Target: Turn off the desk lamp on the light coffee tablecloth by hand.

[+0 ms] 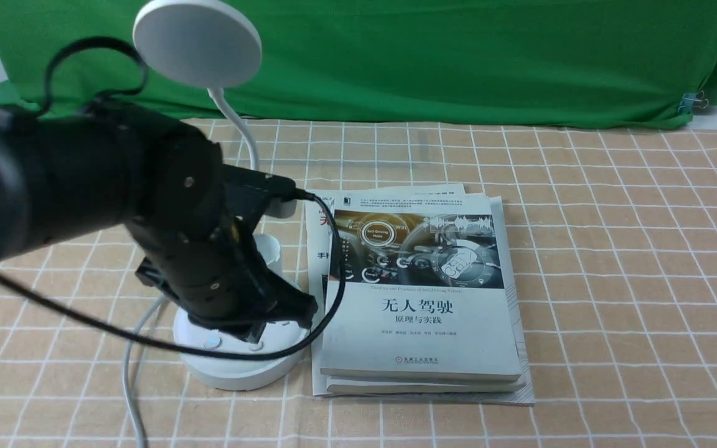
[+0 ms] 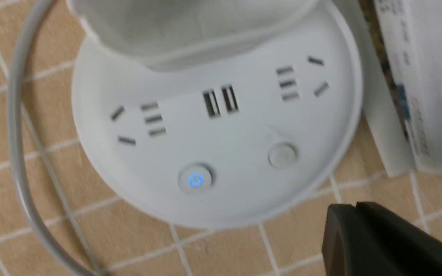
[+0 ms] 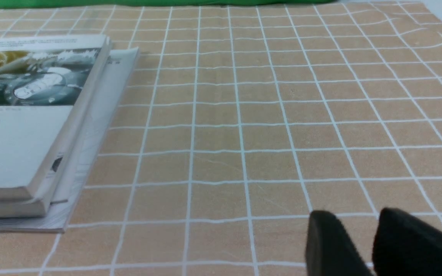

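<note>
The white desk lamp stands on the light coffee tablecloth at the left. Its disc head is up at the back, on a thin neck. My left arm hangs over its round base. My left gripper is shut and empty, just above the base's right side. In the left wrist view the shut tips sit over the cloth just off the base rim. The power button glows blue; a plain second button is nearer the tips. My right gripper is open and empty, well above the cloth.
A stack of books lies right against the lamp base; it also shows in the right wrist view. The lamp's white cord runs forward along the base's left side. Green cloth hangs at the back.
</note>
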`<action>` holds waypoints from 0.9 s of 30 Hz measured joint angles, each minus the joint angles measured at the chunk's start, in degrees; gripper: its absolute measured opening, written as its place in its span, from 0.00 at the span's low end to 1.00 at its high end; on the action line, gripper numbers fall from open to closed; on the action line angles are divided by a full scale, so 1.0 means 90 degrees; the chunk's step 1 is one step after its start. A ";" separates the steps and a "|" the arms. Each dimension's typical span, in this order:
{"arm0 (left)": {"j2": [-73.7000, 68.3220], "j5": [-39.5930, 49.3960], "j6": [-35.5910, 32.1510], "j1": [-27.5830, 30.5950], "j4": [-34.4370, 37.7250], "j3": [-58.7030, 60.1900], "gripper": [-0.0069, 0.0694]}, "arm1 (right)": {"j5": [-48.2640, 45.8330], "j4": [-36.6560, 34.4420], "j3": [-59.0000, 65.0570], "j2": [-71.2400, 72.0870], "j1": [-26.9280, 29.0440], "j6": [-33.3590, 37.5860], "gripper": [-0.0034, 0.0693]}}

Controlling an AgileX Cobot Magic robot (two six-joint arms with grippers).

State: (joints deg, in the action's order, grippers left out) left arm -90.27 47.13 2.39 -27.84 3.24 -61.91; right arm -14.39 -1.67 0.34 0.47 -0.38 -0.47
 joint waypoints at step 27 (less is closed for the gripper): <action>0.6613 -0.6321 0.0020 -0.0028 0.0170 0.6635 0.09 | 0.0000 0.0000 0.0000 0.0000 0.0000 0.0000 0.38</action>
State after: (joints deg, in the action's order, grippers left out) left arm -30.75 -9.76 2.57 -28.10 4.77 -2.19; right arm -14.39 -1.67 0.34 0.47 -0.38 -0.47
